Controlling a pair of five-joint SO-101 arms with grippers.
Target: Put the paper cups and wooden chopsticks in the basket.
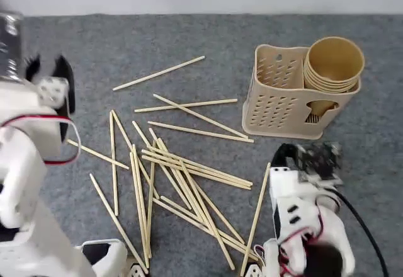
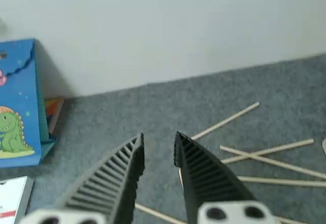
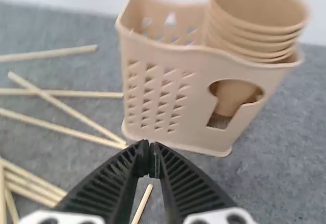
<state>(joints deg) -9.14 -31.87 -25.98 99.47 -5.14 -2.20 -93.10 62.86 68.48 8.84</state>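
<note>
Your paper cups (image 1: 334, 60) nest in one basket (image 1: 277, 110) compartment, leaving room for chopsticks (image 1: 186, 105); right claw (image 3: 149, 150) together and empty, left claw (image 2: 159, 138) apart.

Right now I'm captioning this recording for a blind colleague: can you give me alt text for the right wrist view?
A beige perforated basket stands on grey carpet, with a stack of paper cups in one compartment. The right gripper, shut, points at the basket's base, and wooden chopsticks lie scattered beside it.
</note>
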